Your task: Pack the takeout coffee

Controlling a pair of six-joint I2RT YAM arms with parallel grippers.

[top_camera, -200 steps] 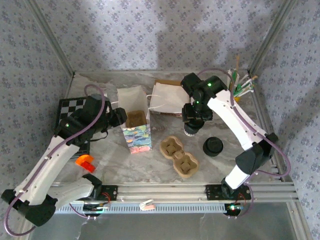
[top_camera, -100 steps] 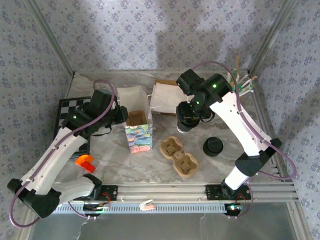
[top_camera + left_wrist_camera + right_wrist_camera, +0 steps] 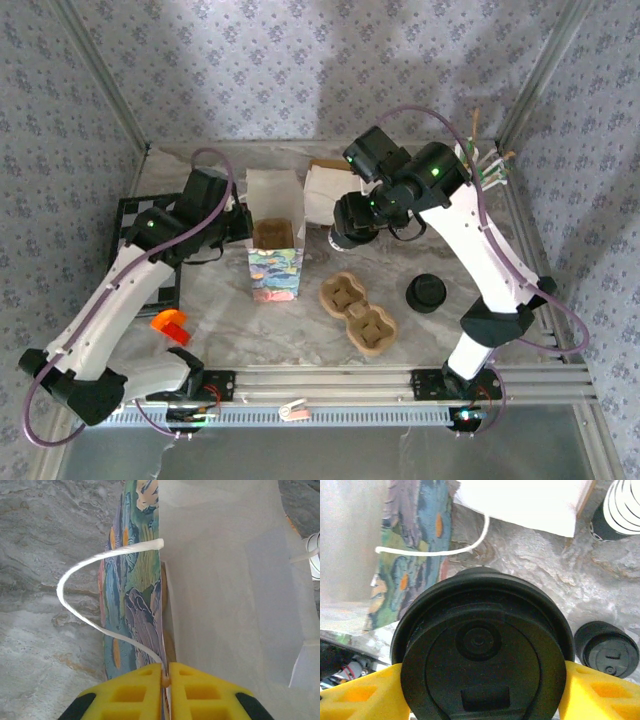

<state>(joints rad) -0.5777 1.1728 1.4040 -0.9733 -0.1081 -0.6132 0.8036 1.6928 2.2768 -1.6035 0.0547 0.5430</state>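
The takeout coffee (image 3: 480,665), a dark cup with a round black lid, sits between the yellow fingers of my right gripper (image 3: 480,696), which is shut on it. In the top view that gripper (image 3: 349,230) holds the cup (image 3: 340,241) above the table, just right of the colourful paper bag (image 3: 275,262). The bag stands upright with its mouth open. My left gripper (image 3: 243,226) is at its left rim. The left wrist view has the yellow jaws (image 3: 165,679) shut on the bag's edge (image 3: 132,580), where the white string handle (image 3: 80,575) starts.
A two-hollow cardboard tray (image 3: 358,313) lies at front centre, a low black lidded piece (image 3: 426,293) to its right. A white bag (image 3: 325,193) lies behind, with stacked cups (image 3: 621,510) beside it. Stirrers (image 3: 485,165) stand back right. An orange piece (image 3: 170,324) and a checkerboard (image 3: 138,213) are on the left.
My left gripper has closed on the bag's rim, and the bag now stands straighter. My right arm has carried the coffee leftward toward the bag.
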